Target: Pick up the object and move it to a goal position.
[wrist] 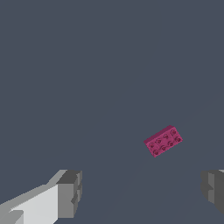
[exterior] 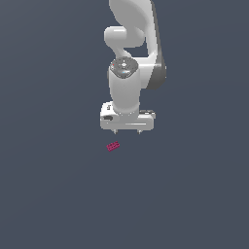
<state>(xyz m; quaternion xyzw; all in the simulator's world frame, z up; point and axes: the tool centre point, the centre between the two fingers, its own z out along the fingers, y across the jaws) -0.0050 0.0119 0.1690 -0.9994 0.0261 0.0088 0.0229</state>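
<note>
Pre-grasp: gripper spread wide and empty above the brick.

The brick lies flat, studs up, on the bare grey tabletop, skewed to the line between my fingers and offset from it; in the exterior view it sits just below the gripper, toward that view's left. Risk, as I judge it: descending without recentring and turning the wrist could land a fingertip on the brick, or closing could catch a corner and spin so small a piece out. No containers are visible, and no goal marker shows.
</note>
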